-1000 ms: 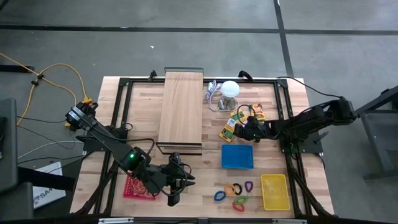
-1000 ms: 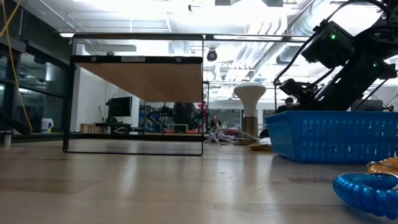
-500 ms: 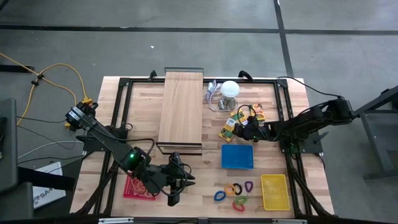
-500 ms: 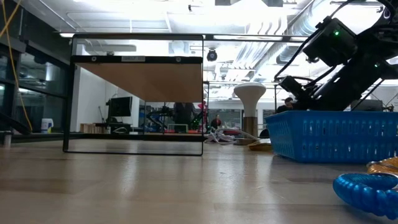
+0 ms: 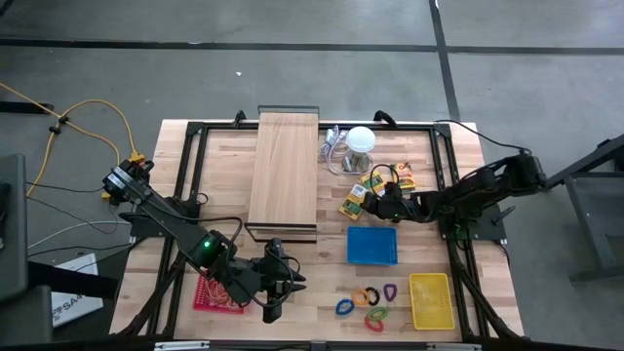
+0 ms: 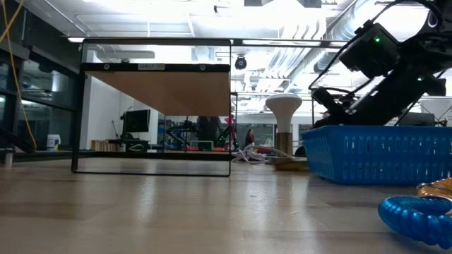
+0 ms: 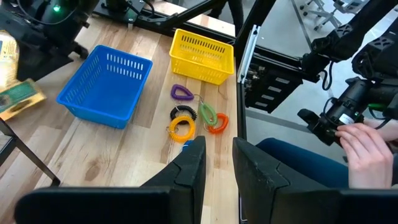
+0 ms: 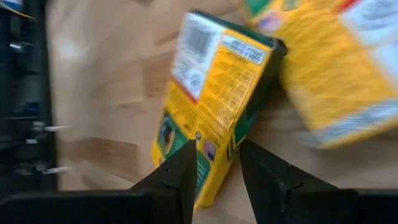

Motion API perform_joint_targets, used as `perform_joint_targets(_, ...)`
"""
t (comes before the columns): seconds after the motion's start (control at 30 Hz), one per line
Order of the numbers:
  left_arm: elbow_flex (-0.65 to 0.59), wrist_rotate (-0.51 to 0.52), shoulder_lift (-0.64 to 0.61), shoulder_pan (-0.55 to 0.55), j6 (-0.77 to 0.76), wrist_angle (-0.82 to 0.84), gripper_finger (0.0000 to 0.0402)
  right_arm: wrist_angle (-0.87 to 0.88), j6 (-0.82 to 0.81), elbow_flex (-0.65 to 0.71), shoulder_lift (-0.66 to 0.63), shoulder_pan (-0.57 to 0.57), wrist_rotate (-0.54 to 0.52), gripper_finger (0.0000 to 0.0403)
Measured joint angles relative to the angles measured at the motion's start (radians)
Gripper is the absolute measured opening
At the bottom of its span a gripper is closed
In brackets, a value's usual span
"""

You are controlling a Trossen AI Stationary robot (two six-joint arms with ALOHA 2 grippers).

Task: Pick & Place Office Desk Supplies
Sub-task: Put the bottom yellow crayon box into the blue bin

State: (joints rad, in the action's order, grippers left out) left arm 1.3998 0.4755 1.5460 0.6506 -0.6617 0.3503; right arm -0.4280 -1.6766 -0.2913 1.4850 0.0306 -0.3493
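Since a second ago the right arm has drawn in toward the table's middle, and the yellow-orange pack [image 5: 352, 201] in front of its gripper has slid with it, now lying nearer the long wooden board [image 5: 284, 168] than before. The left arm has not shifted.

The right gripper [image 5: 375, 204] sits low over the table just beside that pack, beyond the blue basket [image 5: 372, 246]. Its wrist view shows the pack [image 8: 208, 102] close up: a flat yellow box with fine black print, a white barcode panel at one end and dark green edging, tilted on the wood, with a second yellow pack [image 8: 339, 68] touching its far side. The two dark fingers [image 8: 177, 171] stand a little apart with the pack's near end at the gap between them; whether they pinch it cannot be told.

The left gripper [image 5: 274, 302] hangs near the table's front edge beside a red tray [image 5: 216, 292], its fingers [image 7: 189, 168] slightly spread and holding nothing. Its wrist view alone shows a person's hand [image 7: 367, 152] on a dark controller beyond the table, along with the yellow basket [image 7: 202, 56] and the coloured loop clips [image 7: 196, 118] lying between the baskets. The low view shows a blue clip [image 6: 417, 217], part of an orange one and the blue basket's wall.
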Motion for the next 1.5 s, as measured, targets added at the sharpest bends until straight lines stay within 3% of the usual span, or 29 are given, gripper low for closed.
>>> perform_joint_targets(0.13, 0.000, 0.000, 0.000, 0.000, 0.000, 0.000, 0.0077, -0.091, 0.005, 0.000, 0.049, -0.010, -0.018, 0.0100)
perform_joint_targets(0.33, 0.000, 0.000, 0.000, 0.000, 0.000, 0.000, 0.0077, -0.096, 0.020, 0.000, 0.056, -0.002, -0.058, 0.0012)
perform_joint_targets(0.87, 0.000, 0.000, 0.000, 0.000, 0.000, 0.000, 0.0077, -0.152, 0.119, 0.006, 0.061, 0.002, -0.061, 0.0002)
perform_joint_targets(1.13, 0.000, 0.000, 0.000, 0.000, 0.000, 0.000, 0.0077, -0.206, 0.315, 0.009, 0.047, 0.001, -0.019, 0.0002)
perform_joint_targets(1.37, 0.000, 0.000, 0.000, 0.000, 0.000, 0.000, 0.0077, -0.264, 0.715, 0.008, -0.008, 0.002, 0.046, 0.0002)
perform_joint_targets(1.5, 0.000, 0.000, 0.000, 0.000, 0.000, 0.000, 0.0077, -0.312, 0.850, 0.008, -0.015, 0.002, 0.103, 0.0002)
